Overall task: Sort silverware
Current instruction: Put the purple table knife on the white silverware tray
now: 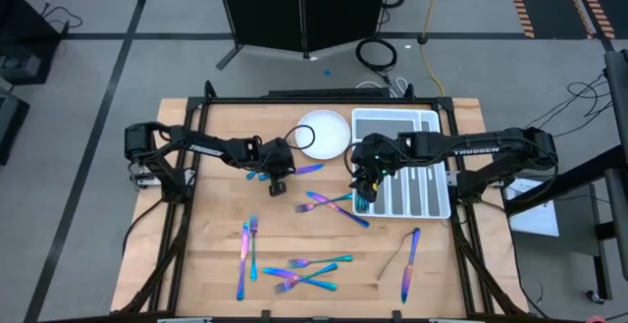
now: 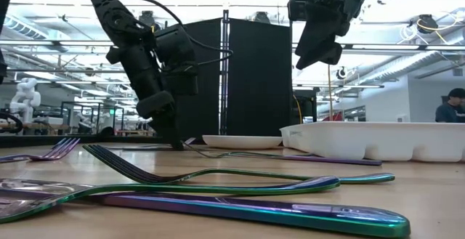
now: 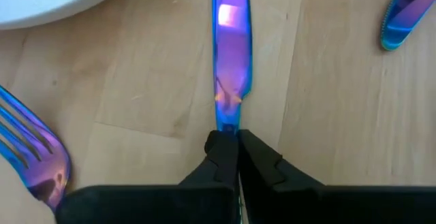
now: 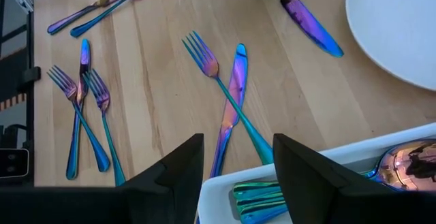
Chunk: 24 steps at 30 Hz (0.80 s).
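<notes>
The silverware is iridescent blue-purple forks and knives spread over the wooden table [image 1: 216, 215]. One knife [image 3: 231, 60] lies just on the near side of the white plate [image 1: 324, 134], and my left gripper [image 1: 279, 173] is shut on its middle. Another fork [image 3: 34, 163] lies close beside that gripper. My right gripper [image 1: 363, 193] hangs open in the air over the left edge of the white compartmented tray [image 1: 432, 127], with nothing between its fingers [image 4: 184, 176]. A fork crossed over a knife [image 4: 231, 94] lies on the table below it. My left gripper pinches the knife's middle between the tips of its two fingers [image 3: 219, 149]. The fingers slant steeply down from the table's left side and lie along the knife. The knife [image 1: 309, 169] lies flat on the table, pointing away from the fingers toward the tray.
More forks and knives lie at the near left [image 1: 247, 249], near middle [image 1: 304, 272] and near right [image 1: 407, 254]. The tray holds several pieces [image 4: 259, 197]. Bare wood shows at the far left of the table.
</notes>
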{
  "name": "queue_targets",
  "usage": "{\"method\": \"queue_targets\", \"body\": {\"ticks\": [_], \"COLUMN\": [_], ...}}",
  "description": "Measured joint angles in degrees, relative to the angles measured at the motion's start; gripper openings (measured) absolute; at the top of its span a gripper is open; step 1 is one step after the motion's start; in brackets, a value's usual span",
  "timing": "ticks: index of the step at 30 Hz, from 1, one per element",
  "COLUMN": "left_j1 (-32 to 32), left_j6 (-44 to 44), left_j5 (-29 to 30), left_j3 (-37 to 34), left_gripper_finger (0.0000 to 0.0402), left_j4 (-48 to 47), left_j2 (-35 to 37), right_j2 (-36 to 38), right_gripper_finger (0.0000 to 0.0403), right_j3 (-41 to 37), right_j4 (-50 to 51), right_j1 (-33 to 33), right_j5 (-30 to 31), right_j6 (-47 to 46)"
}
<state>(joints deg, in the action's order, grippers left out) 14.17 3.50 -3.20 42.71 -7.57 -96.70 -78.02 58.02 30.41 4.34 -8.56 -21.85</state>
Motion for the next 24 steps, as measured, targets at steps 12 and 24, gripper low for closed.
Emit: {"method": "queue_targets", "body": {"ticks": [12, 24], "left_j1": [0.1, 1.8], "left_j6": [5.6, 6.0], "left_j5": [-1.5, -1.2], "left_j3": [-0.3, -0.2], "left_gripper_finger": [0.0009, 0.0003], "left_j4": [1.3, 3.5], "left_j2": [2.7, 2.9], "right_j2": [0.0, 0.0], "right_gripper_finger": [0.0167, 0.0167], "right_j3": [0.0, 0.0], "right_j4": [0.0, -0.2], "right_j1": [0.0, 0.0], "right_j5": [0.0, 0.0], "right_j6": [0.0, 0.3]}}
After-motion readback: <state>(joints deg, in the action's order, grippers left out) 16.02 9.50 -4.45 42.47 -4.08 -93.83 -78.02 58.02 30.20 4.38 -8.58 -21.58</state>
